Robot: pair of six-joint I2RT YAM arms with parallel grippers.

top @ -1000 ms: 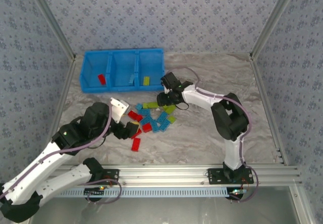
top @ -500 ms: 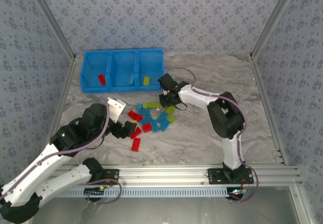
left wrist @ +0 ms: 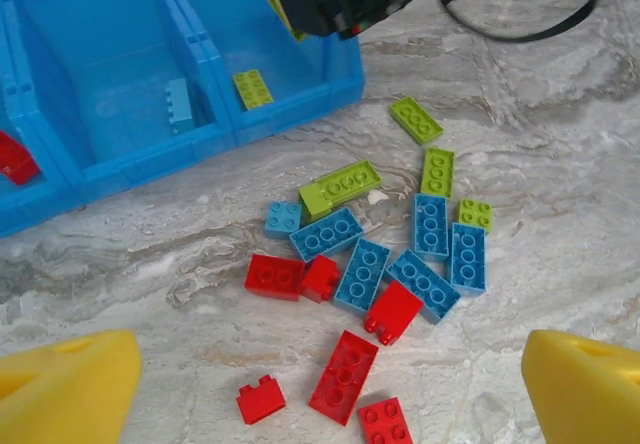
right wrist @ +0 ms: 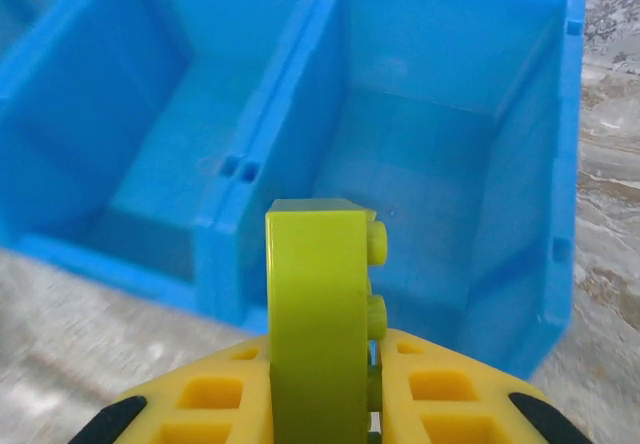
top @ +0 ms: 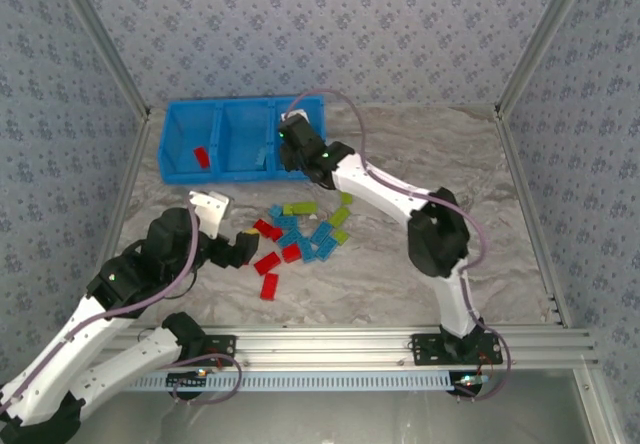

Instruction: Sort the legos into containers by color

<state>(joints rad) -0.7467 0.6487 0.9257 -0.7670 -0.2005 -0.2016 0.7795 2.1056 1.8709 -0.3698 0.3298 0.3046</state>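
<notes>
Containers [top: 245, 129]: one bright blue tray of three open bins in a row, standing on the marbled worktop [top: 500, 214].

Tray contents: a red brick [top: 202, 156] in the left bin; a light blue brick [left wrist: 180, 104] in the middle bin, against the dividing wall; a green brick [left wrist: 252, 87] lying flat in the right bin.

Right gripper [right wrist: 322, 389]: above the tray's right bin, at its near wall. Fingers [right wrist: 450, 419] clamped on a yellow-green lego [right wrist: 315, 284], held on edge with its studs pointing sideways.

Loose legos [top: 300, 232]: red, light blue and yellow-green, scattered flat on the worktop just in front of the tray's right half, several touching.

Left gripper [top: 243, 249]: in front of the tray, high above the left edge of the scatter. Its fingers [left wrist: 60, 389] stand wide apart, holding nothing.
</notes>
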